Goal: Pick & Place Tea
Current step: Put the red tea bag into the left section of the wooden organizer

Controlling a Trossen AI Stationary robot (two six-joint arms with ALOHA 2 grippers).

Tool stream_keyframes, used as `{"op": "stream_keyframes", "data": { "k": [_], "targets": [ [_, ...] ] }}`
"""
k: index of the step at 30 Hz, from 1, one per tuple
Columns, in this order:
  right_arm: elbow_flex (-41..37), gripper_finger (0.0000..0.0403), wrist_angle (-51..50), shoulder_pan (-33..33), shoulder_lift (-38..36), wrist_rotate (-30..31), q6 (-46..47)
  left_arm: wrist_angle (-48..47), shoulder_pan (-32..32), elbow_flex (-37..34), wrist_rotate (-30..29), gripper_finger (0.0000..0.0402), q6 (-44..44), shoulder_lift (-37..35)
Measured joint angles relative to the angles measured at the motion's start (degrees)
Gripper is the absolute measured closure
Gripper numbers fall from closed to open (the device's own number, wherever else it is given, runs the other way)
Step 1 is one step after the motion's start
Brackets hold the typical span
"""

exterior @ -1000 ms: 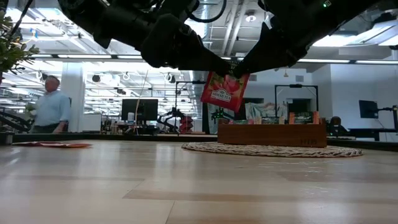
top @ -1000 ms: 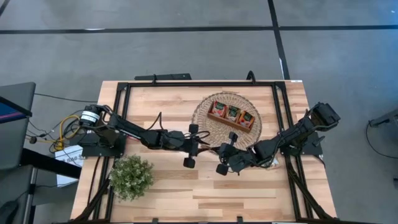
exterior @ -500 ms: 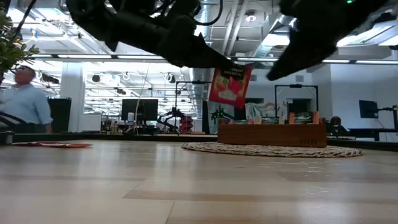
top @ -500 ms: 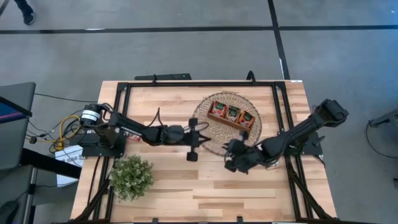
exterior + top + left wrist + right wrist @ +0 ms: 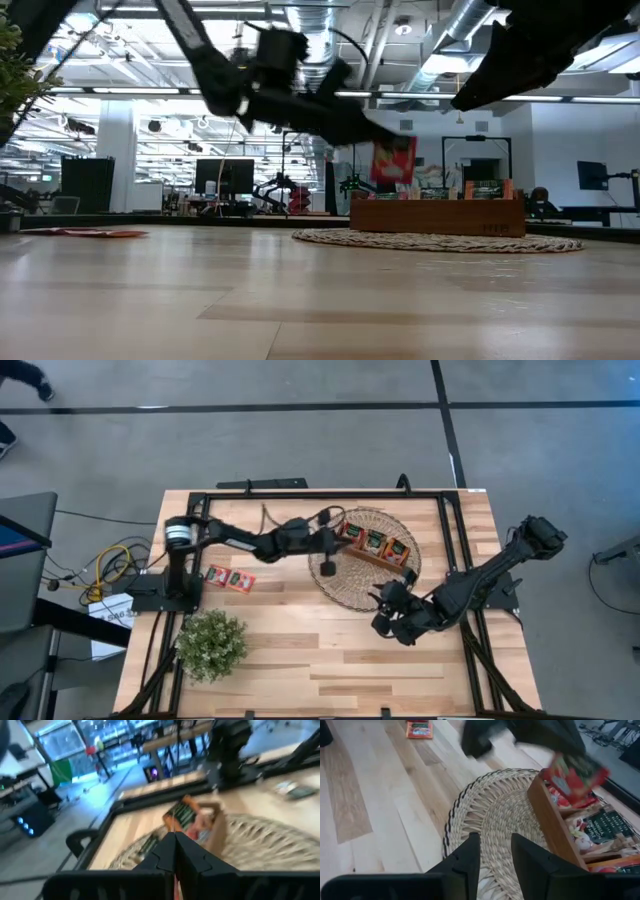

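Pale wood table [image 5: 330,660]; plant [image 5: 211,643] at its left, two sachets [image 5: 228,578] lying beside my left arm's base; my left gripper [image 5: 338,530], clamped on a red sachet [image 5: 393,160], hangs over the tray [image 5: 373,547] on the woven mat [image 5: 345,585]; my right gripper [image 5: 390,600] gapes empty beside the mat; office beyond; print unreadable.

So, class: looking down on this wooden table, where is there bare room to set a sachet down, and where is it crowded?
Bare wood runs along the near edge of the light wooden table, between the bushy green potted plant and the right gripper. The round woven mat is crowded: the brown wooden three-compartment tray and the left gripper with its red sachet.
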Motion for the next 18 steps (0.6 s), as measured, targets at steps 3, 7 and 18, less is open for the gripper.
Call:
{"op": "stream_keyframes", "data": {
  "k": [3, 7, 18],
  "targets": [
    [0.0, 0.0301, 0.02, -0.03, 0.0, -0.02, -0.04, -3.37, 0.61, 5.18, -1.57, 0.0401, 0.1, 4.18],
    [0.0, 0.0301, 0.03, 0.43, 0.0, -0.16, -0.04, -11.86, 0.63, 9.28, -4.88, 0.0401, 3.13, 4.79],
    [0.0, 0.0301, 0.76, 3.44, 0.0, -0.18, 1.3, -21.91, 1.15, 10.48, -10.43, 0.0401, 9.2, 3.39]
  ]
}}
